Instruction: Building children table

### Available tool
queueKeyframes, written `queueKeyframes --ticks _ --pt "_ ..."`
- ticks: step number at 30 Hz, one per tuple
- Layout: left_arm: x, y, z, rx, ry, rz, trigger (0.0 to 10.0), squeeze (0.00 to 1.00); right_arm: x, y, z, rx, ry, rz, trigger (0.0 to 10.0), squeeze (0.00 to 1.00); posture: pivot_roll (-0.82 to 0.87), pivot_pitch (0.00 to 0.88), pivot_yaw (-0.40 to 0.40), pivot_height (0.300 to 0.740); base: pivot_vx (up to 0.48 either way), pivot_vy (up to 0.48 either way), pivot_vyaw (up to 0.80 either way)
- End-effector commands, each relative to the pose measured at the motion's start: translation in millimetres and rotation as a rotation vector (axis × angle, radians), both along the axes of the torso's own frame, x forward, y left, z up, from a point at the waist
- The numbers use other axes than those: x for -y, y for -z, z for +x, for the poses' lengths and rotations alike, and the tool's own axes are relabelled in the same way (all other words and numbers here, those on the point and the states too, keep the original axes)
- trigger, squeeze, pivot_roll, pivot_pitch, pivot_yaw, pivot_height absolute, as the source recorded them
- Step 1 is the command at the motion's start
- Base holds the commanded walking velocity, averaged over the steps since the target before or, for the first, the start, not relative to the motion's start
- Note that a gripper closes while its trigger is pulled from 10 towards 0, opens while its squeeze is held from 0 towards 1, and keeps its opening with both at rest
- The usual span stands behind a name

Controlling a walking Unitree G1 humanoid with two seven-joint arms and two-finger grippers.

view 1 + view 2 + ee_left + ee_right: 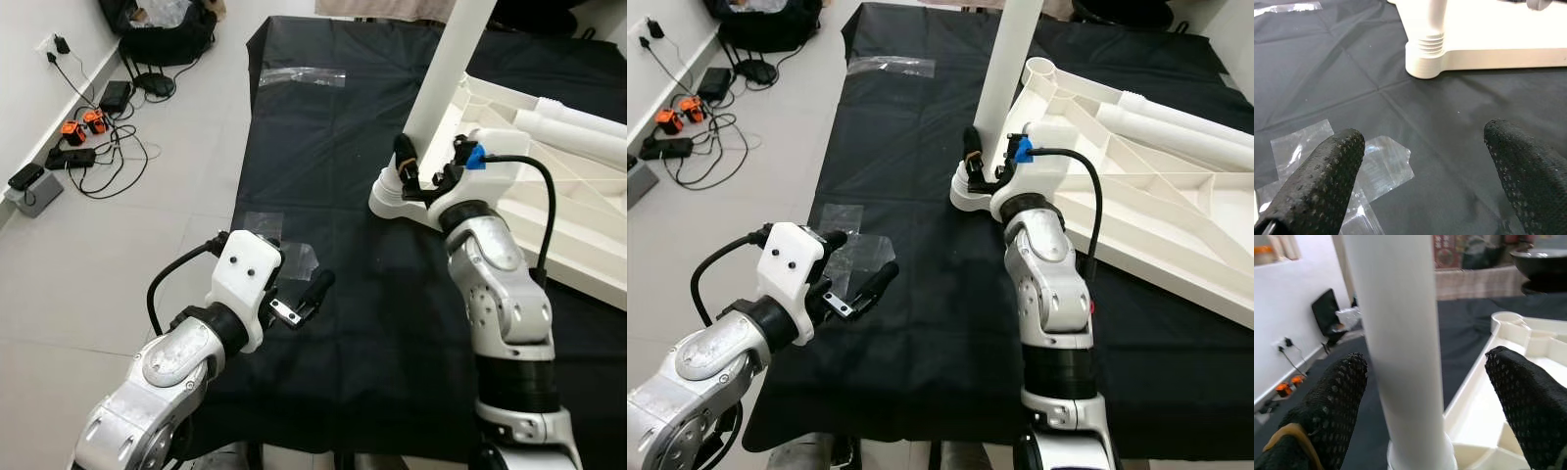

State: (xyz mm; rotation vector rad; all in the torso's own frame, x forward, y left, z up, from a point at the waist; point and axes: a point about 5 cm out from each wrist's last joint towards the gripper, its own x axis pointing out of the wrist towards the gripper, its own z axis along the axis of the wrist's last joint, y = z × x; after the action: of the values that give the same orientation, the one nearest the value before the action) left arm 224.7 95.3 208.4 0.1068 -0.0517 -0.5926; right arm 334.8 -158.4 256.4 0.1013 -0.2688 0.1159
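The white plastic table top [1136, 201] lies upside down on a black cloth [323, 166]. One white leg [446, 69] stands upright in its near-left corner socket [1425, 54]. My right gripper [431, 162] is at the base of that leg, open, with one black finger on each side; in the right wrist view the leg [1400, 342] rises between the fingers [1334, 401] with gaps on both sides. Two more white legs [1176, 117] lie across the table top. My left gripper [299, 284] hovers open over the cloth, to the left of the table, holding nothing.
Patches of clear tape [1381, 166] are stuck on the cloth under the left gripper, and another strip [302, 75] lies farther off. On the grey floor at left are cables and power strips [88, 137] and a black bag [162, 29]. The cloth's left edge [240, 196] runs beside bare floor.
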Motion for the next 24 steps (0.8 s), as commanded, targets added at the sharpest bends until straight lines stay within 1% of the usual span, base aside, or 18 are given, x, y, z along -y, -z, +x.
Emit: queueKeyframes --ticks 1,7,11,13,14,15,17,18,19,21,23,24 --pt "2.9 1 -1.5 0.002 0.017 0.003 10.0 0.00 0.5 -4 5.2 0.016 -0.035 0.001 10.0 0.00 0.08 0.182 -0.049 0.740 0.000 0.000 0.00" --pt "2.3 0 -1.4 0.008 0.013 0.005 10.0 0.00 0.2 -11 13.1 0.037 -0.095 -0.001 10.0 0.00 0.08 0.182 -0.054 0.740 0.000 0.000 0.00" --pt "3.3 -1 -2.4 0.017 0.018 0.004 10.0 0.00 6.2 -13 23.0 0.039 -0.129 -0.016 10.0 0.00 0.09 0.183 -0.056 0.740 0.000 0.000 0.00" --pt "3.3 -1 -2.4 0.017 0.018 0.004 10.0 0.00 6.2 -13 23.0 0.039 -0.129 -0.016 10.0 0.00 0.09 0.183 -0.056 0.740 0.000 0.000 0.00" --pt "3.7 -2 -2.6 0.020 0.019 0.003 10.0 0.00 9.5 -13 26.9 0.035 -0.145 -0.017 10.0 0.00 0.09 0.183 -0.056 0.740 0.000 0.000 0.00" --pt "3.7 -2 -2.6 0.020 0.019 0.003 10.0 0.00 9.5 -13 26.9 0.035 -0.145 -0.017 10.0 0.00 0.09 0.183 -0.056 0.740 0.000 0.000 0.00" --pt "4.7 -3 -2.9 0.024 0.023 0.002 10.0 0.00 16.9 -14 35.0 0.036 -0.171 -0.033 10.0 0.00 0.09 0.183 -0.056 0.740 0.000 0.000 0.00" --pt "4.7 -3 -2.9 0.024 0.023 0.002 10.0 0.00 16.9 -14 35.0 0.036 -0.171 -0.033 10.0 0.00 0.09 0.183 -0.056 0.740 0.000 0.000 0.00" --pt "5.1 -3 -3.1 0.024 0.025 0.001 10.0 0.00 20.7 -16 39.5 0.038 -0.184 -0.040 10.0 0.00 0.09 0.191 -0.058 0.740 0.000 0.000 0.00" --pt "5.1 -3 -3.1 0.024 0.025 0.001 10.0 0.00 20.7 -16 39.5 0.038 -0.184 -0.040 10.0 0.00 0.09 0.191 -0.058 0.740 0.000 0.000 0.00" --pt "5.6 -4 -3.4 0.024 0.028 0.001 10.0 0.00 27.2 -23 46.5 0.054 -0.209 -0.056 10.0 0.00 0.10 0.195 -0.058 0.740 0.000 0.000 0.00" --pt "5.6 -4 -3.4 0.024 0.028 0.001 10.0 0.00 27.2 -23 46.5 0.054 -0.209 -0.056 10.0 0.00 0.10 0.195 -0.058 0.740 0.000 0.000 0.00"
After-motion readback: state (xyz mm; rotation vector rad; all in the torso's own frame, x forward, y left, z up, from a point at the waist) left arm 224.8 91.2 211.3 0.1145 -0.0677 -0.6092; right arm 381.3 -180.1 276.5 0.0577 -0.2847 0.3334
